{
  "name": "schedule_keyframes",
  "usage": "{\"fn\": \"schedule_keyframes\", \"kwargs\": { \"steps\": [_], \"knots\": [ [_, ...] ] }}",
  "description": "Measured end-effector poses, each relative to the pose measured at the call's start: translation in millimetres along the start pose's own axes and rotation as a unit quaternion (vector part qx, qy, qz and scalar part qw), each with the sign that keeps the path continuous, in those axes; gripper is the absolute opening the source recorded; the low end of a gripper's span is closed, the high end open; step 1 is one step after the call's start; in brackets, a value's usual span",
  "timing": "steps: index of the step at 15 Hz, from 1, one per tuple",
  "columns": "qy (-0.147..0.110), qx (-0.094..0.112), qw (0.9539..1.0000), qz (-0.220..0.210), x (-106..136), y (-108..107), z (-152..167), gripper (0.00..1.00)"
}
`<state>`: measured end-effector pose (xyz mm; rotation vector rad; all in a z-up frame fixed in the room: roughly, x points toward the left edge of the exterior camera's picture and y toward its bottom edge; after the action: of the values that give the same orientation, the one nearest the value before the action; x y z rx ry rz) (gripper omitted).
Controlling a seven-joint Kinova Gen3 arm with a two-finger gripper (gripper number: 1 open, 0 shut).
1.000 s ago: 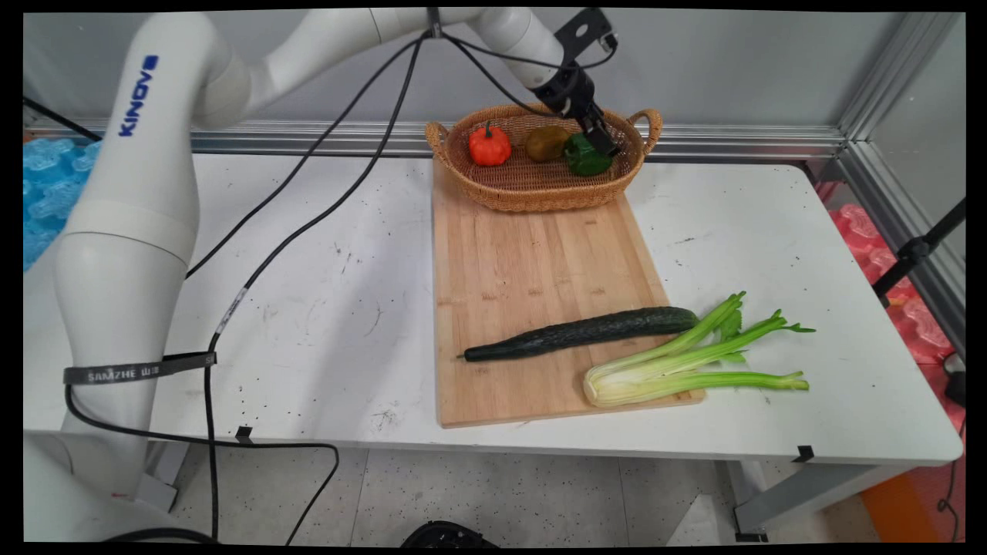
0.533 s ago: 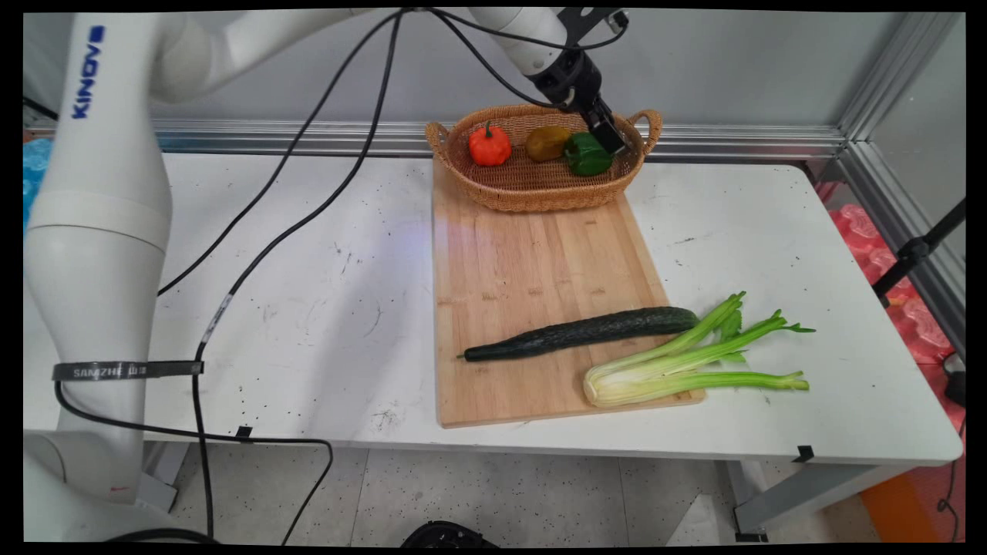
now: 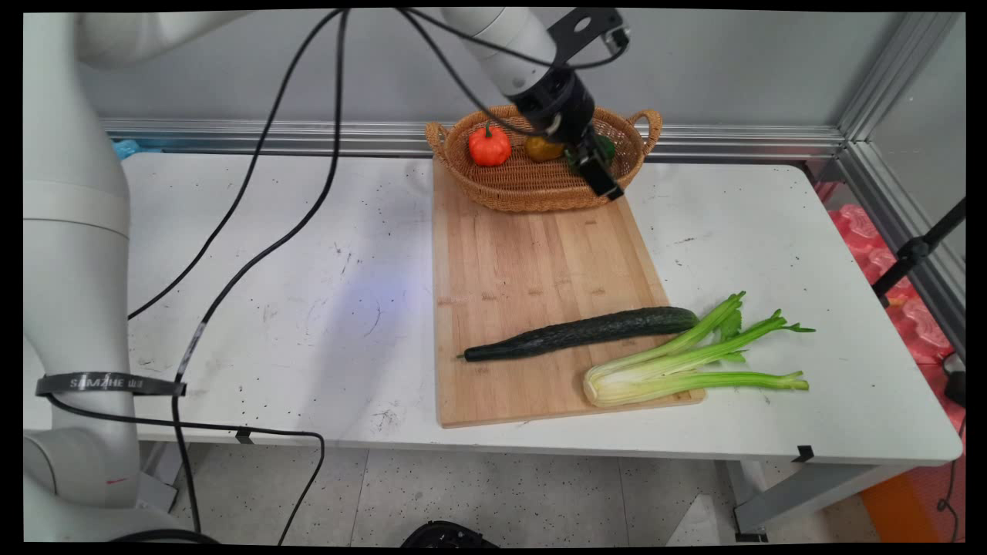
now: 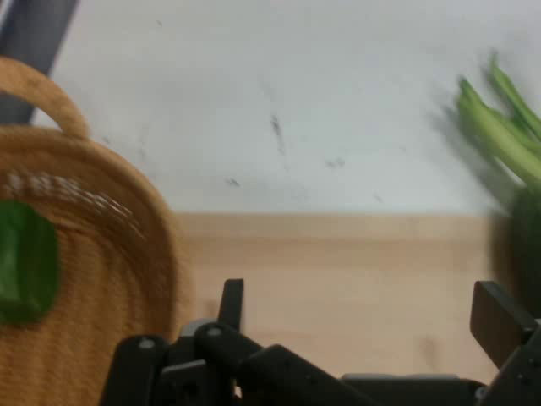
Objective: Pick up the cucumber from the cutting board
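Gripper (image 3: pixel 603 185) tilted over basket (image 3: pixel 540 193) rim

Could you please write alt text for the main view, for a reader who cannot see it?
A black gripper hangs over the near rim of a wicker basket holding an orange pumpkin. The basket stands on a wooden cutting board, which also carries a cucumber and celery.

So the count: one wicker basket (image 3: pixel 532 193) with three veggies in it, namely one orange-red pepper (image 3: pixel 490 146), one brownish-yellow one (image 3: pixel 542 149) and one green pepper (image 3: pixel 605 146), mostly hidden behind the arm. One wooden cutting board (image 3: pixel 532 262), one long dark cucumber (image 3: pixel 578 333), one bunch of celery (image 3: pixel 686 362). All of it on one white table (image 3: pixel 308 270).
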<state>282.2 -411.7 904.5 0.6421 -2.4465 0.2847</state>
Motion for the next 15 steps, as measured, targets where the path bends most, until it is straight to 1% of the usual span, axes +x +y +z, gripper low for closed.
{"fn": "schedule_keyframes", "kwargs": {
  "steps": [4, 7, 13, 15],
  "knots": [
    [-0.03, 0.001, 0.9995, 0.01, -20.1, 37.7, -15.7, 1.0],
    [-0.046, 0.001, 0.9989, 0.011, -35.2, 58.7, -23.3, 1.0],
    [-0.078, -0.011, 0.9968, 0.014, -73.7, 103.9, -32.5, 1.0],
    [-0.083, -0.013, 0.9963, 0.015, -82.8, 113.3, -31.6, 1.0]
  ]
}}
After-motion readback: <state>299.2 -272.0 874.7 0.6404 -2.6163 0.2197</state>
